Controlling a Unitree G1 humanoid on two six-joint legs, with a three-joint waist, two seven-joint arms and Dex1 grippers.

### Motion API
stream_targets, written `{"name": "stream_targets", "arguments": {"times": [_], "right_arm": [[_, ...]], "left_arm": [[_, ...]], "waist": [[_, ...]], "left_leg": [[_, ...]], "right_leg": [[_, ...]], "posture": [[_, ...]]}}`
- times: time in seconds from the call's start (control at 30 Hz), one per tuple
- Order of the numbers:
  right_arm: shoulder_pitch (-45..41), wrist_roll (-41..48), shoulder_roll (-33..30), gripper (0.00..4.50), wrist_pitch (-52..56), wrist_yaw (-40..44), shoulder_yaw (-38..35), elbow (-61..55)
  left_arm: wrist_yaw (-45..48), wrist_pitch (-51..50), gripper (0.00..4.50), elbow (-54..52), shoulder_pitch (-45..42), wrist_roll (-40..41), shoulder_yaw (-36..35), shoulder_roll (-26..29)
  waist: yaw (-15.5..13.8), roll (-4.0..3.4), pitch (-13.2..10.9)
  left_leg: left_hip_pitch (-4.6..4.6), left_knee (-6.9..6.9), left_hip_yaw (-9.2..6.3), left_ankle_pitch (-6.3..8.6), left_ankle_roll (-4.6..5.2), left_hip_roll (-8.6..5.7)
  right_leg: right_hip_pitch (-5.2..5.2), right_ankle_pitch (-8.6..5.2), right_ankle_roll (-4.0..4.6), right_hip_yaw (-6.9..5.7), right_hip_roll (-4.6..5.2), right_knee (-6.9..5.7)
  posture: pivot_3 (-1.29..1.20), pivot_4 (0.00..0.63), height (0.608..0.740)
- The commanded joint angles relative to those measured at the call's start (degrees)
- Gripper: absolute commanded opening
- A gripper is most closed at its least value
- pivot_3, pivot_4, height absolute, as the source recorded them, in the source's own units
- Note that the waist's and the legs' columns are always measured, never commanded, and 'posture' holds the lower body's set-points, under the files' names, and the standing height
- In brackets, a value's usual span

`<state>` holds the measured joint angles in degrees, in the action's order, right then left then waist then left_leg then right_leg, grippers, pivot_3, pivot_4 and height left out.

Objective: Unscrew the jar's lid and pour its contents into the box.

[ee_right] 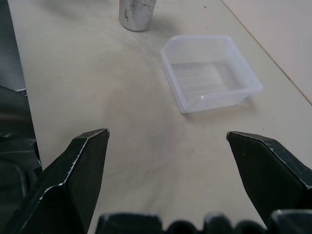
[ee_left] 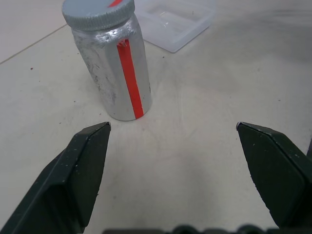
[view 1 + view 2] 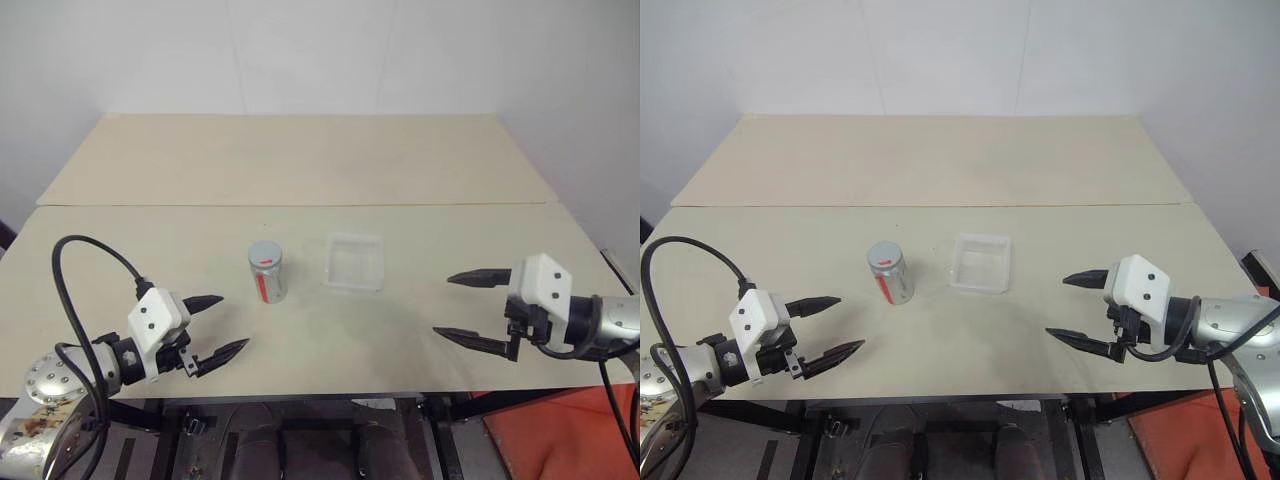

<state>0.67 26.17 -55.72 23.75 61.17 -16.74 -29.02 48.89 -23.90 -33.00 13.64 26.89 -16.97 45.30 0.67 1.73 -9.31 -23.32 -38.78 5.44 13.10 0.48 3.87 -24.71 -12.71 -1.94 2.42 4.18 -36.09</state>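
- Hovering over the table's (image 3: pixel 120 260) near left edge, left gripper (image 3: pixel 216 326): jaws spread wide, holding nothing, pointing toward the jar.
- Jar (image 3: pixel 268 276) upright near mid-table, lid (image 3: pixel 265 254) on, red stripe facing near.
- Box (image 3: pixel 354 262) just right of jar, apart from it.
- Right gripper (image 3: pixel 470 310) at near right: jaws wide apart, empty.

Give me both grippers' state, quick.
Left gripper: open, holding nothing, short of the jar.
Right gripper: open, holding nothing, apart from the box.
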Motion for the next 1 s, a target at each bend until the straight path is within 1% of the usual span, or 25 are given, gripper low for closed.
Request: {"name": "stream_targets", "arguments": {"times": [0.03, 0.37, 0.47, 0.57, 0.7, 0.8, 1.0], "right_arm": [[-1.1, 0.0, 0.2, 4.49, -1.3, -1.0, -0.8, -0.3], [-3.0, -1.0, 0.2, 4.49, -1.5, -1.1, 0.6, 1.1], [-3.2, -1.4, 0.1, 4.49, -1.6, -0.9, 0.9, 1.5], [-3.2, -2.1, 0.1, 4.49, -1.9, -1.0, 1.4, 1.7], [-3.5, -2.6, 0.5, 4.49, -2.2, -1.2, 2.3, 2.0], [-4.2, -3.0, 1.2, 4.49, -1.5, -2.5, 2.8, 2.2], [-5.2, -2.7, 1.4, 4.49, -1.0, -3.5, 3.4, 2.0]], "left_arm": [[-0.4, 0.4, 4.50, -1.9, -0.1, -0.2, -1.4, 0.6], [-1.2, 0.0, 4.50, -2.7, 0.2, -0.1, -1.5, 0.6], [-4.0, 0.5, 4.50, -3.4, 0.4, -1.1, -1.1, -1.3], [-9.9, 1.9, 4.50, -3.4, -0.1, -4.5, 0.8, -5.4], [-17.1, 6.6, 4.50, -2.5, -0.7, -10.7, 6.9, -13.8], [-22.1, 11.1, 4.50, -0.7, -1.2, -14.9, 10.2, -20.0], [-27.0, 16.8, 4.50, 3.8, -3.1, -19.5, 14.0, -26.8]], "waist": [[0.0, 0.00, 0.0], [0.0, 0.00, 0.0], [0.0, 0.00, 0.0], [0.0, 0.00, 0.0], [-0.1, 0.04, 0.0], [-0.1, 0.08, 0.0], [0.0, 0.09, 0.0]], "left_leg": [[0.00, 0.00, 0.00, 0.00, 0.00, 0.00], [0.01, 0.00, 0.00, 0.00, 0.00, 0.00], [0.01, 0.00, 0.00, 0.00, 0.00, 0.00], [0.01, 0.00, 0.00, 0.00, 0.00, -0.01], [0.11, 0.00, -0.03, 0.00, 0.00, -0.06], [0.13, -0.03, -0.07, 0.00, 0.00, -0.06], [0.15, -0.04, -0.13, 0.00, 0.00, -0.07]], "right_leg": [[0.00, 0.00, 0.00, 0.00, 0.00, 0.00], [0.00, 0.00, 0.00, 0.00, 0.00, 0.00], [0.01, 0.00, 0.00, 0.00, 0.00, 0.00], [0.02, 0.02, 0.03, 0.00, 0.01, 0.01], [0.21, 0.12, 0.02, 0.00, 0.03, 0.06], [0.28, 0.33, 0.15, -0.03, 0.03, 0.09], [0.32, 0.32, 0.16, -0.03, 0.01, 0.09]], "posture": [[0.00, 0.150, 0.740], [0.00, 0.150, 0.740], [0.00, 0.150, 0.740], [0.00, 0.150, 0.740], [0.00, 0.150, 0.740], [0.00, 0.150, 0.740], [0.00, 0.150, 0.740]]}}
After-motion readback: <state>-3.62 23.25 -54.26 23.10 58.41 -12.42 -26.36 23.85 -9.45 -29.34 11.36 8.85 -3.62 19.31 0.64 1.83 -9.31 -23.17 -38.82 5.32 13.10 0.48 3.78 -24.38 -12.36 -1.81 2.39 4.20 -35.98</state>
